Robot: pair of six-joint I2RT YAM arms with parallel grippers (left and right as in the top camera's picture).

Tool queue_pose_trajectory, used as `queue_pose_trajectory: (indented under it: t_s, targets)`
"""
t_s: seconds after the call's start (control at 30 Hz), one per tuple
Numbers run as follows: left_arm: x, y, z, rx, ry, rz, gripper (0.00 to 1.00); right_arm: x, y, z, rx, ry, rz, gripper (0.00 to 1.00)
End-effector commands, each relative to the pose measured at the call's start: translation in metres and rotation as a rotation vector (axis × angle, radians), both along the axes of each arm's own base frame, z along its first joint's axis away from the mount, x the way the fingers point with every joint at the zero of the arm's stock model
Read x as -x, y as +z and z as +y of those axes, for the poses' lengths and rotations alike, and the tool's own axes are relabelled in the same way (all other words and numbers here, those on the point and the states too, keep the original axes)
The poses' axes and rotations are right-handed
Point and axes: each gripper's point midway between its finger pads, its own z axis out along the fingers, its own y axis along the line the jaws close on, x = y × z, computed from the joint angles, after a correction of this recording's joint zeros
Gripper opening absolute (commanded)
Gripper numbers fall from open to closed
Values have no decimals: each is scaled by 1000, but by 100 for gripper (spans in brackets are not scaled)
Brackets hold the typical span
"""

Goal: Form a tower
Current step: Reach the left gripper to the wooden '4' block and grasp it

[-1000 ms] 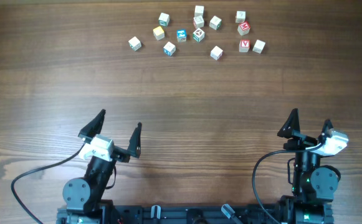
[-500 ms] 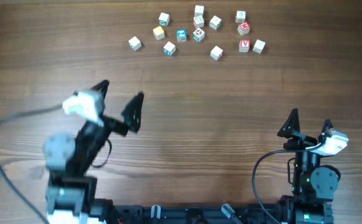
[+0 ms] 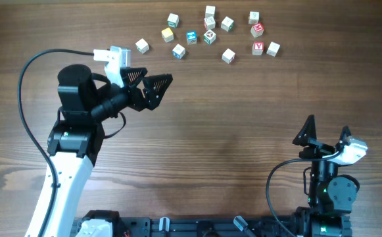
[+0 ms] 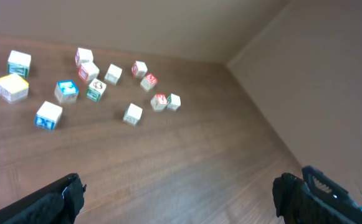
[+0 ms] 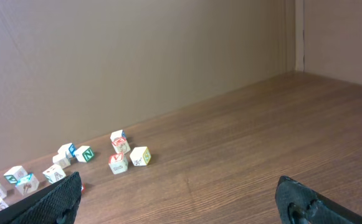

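Observation:
No tower is in view. Several small pale wooden letter cubes lie loose and apart at the far middle of the table, among them a yellow cube, a blue-marked cube and a red-marked cube. My left gripper hangs open and empty just short of the cluster's left end. In the left wrist view my left gripper frames bare wood, with the cubes ahead to the left. My right gripper stands open and empty at the near right, far from the cubes.
A brown wall rises behind the table's far edge, close behind the cubes. The left arm's black cable loops out to the left. Bare wood lies between the cubes and the right gripper.
My left arm has risen from its rest near the front edge and swung forward and right, toward the cubes, jaws still open. The right arm and the cubes have not moved.

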Motion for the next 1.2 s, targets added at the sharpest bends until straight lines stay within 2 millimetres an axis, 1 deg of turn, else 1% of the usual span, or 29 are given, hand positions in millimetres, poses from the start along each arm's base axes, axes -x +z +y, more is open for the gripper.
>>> queue_pose_trajectory:
  t_s: [0.0,0.03,0.07,0.1,0.17,0.2,0.23,0.27,0.33,0.37,0.4,0.43,0.5,0.53,0.57,0.63,0.67,0.7,0.77,0.8,0.87,0.9,0.93,0.97,1.0,1.07,1.13,1.17]
  targets:
    - [-13,18,10,-4,67,-66,100,0,1,-1,18,-2,-3,100]
    - [-17,21,21,12,125,-55,98,0,1,-1,17,-2,-3,100]
    - [-17,27,32,44,178,-38,98,0,1,-1,18,-2,-3,100]
    - [-13,38,45,59,218,-58,100,0,1,-1,17,-2,-3,100]
    - [-9,61,71,34,345,-142,100,0,1,-1,17,-2,-3,100]
    - [-8,67,75,17,387,-171,99,0,1,-1,17,-2,-3,100]
    - [-7,70,75,-4,402,-190,99,0,1,-1,17,-2,-3,100]
    - [-7,69,76,-13,424,-185,99,0,1,-1,17,-2,-3,100]
    - [-9,58,73,-55,483,-147,100,0,1,-1,17,-2,-3,100]
    - [-12,59,70,-87,496,-169,100,0,1,-1,18,-2,-3,100]
    - [-20,68,68,-130,536,-212,100,0,1,-1,17,-2,-3,100]
    - [-39,89,65,-206,591,-268,100,0,1,-1,17,-2,-3,100]
    - [-65,98,56,-268,605,-263,100,0,1,-1,18,-2,-3,100]
    - [-83,99,50,-303,590,-246,100,0,1,-1,18,-2,-3,100]
    - [-113,92,41,-338,574,-194,99,0,1,-1,17,-2,-3,100]
    - [-157,72,25,-396,528,-126,99,0,1,-1,17,-2,-3,100]
    - [-184,50,14,-427,502,-68,100,0,1,-1,18,-2,-3,100]
    - [-204,25,4,-476,462,-34,100,0,1,-1,17,-2,-3,100]
    - [-223,-18,-7,-541,409,11,100,0,1,-1,18,-2,-3,100]
    - [-224,-48,-10,-568,386,69,99,0,1,-1,18,-2,-3,100]
    - [-214,-105,-19,-607,295,209,100,0,1,-1,17,-2,-3,100]
    - [-211,-130,-20,-623,265,265,99,0,1,-1,17,-2,-3,100]
    - [-210,-148,-24,-627,238,293,98,0,1,-1,17,-2,-3,100]
    - [-208,-165,-31,-625,180,311,93,0,1,-1,18,-2,-3,100]
    - [-205,-178,-37,-616,151,334,91,0,1,-1,17,-2,-3,100]
    - [-202,-207,-42,-619,118,382,83,0,1,-1,17,-2,-3,100]
    - [-205,-231,-43,-626,113,400,84,0,1,-1,17,-2,-3,100]
    - [-209,-238,-46,-620,112,389,89,0,1,-1,17,-2,-3,100]
